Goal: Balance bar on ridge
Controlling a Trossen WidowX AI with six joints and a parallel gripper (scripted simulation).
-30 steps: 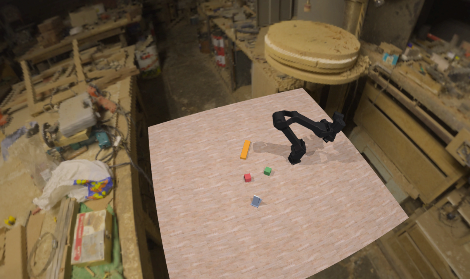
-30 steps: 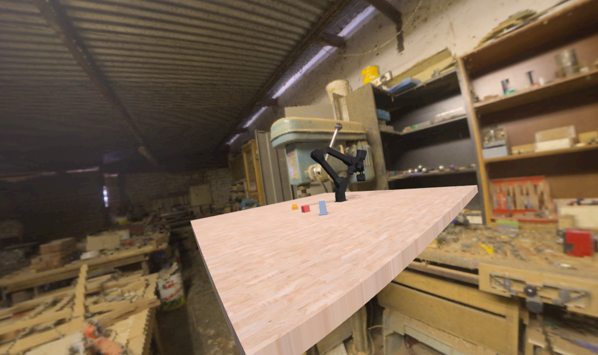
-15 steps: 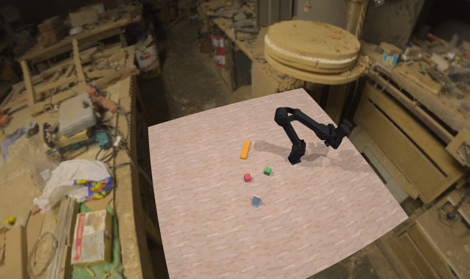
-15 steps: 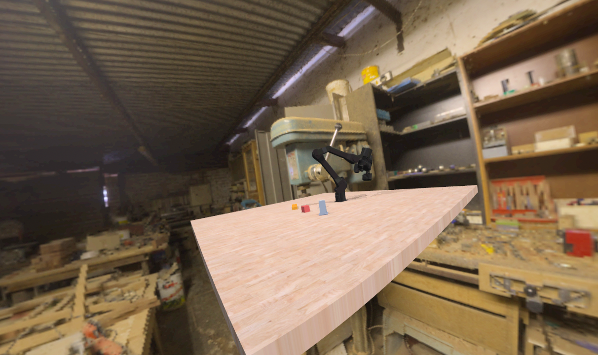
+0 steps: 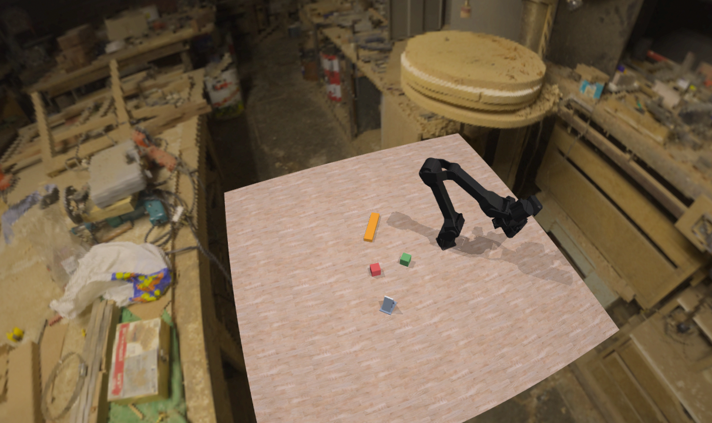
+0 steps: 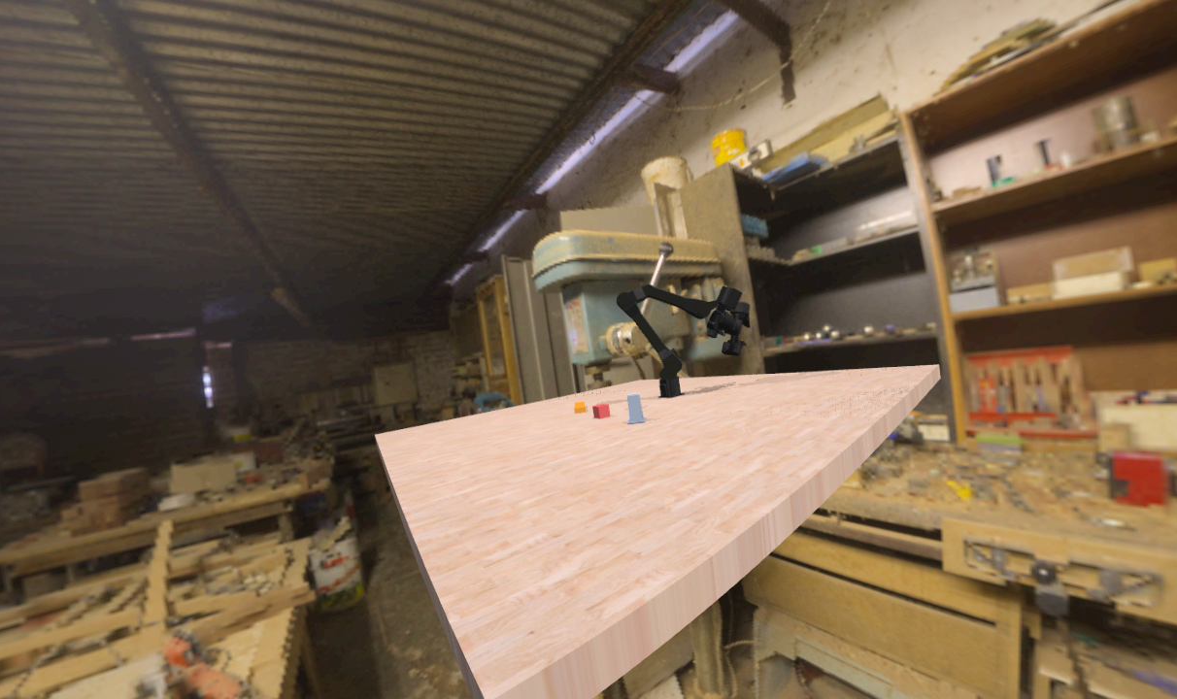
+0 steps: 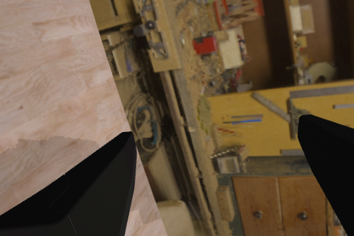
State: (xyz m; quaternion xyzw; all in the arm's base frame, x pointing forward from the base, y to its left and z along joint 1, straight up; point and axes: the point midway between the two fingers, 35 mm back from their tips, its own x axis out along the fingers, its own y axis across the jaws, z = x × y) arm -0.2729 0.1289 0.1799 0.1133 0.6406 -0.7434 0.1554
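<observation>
The orange bar (image 5: 371, 227) (image 6: 580, 407) lies flat on the table, and only its end shows in the exterior view. The ridge is a small blue-grey upright block (image 5: 387, 304) (image 6: 634, 408) with a wider foot, standing apart from the bar, nearer the front in the top view. Nothing rests on its top. My gripper (image 5: 524, 216) (image 6: 735, 323) (image 7: 217, 134) is open and empty. It is raised near the table's right edge in the top view, far from the bar and ridge, and points outward. Its fingers are spread one above the other.
A red cube (image 5: 375, 269) (image 6: 601, 411) and a green cube (image 5: 405, 259) sit between the bar and the ridge. The green cube does not show in the exterior view. The arm's base stands right of the cubes in the top view. The workshop's benches and shelves surround the table (image 5: 316, 357).
</observation>
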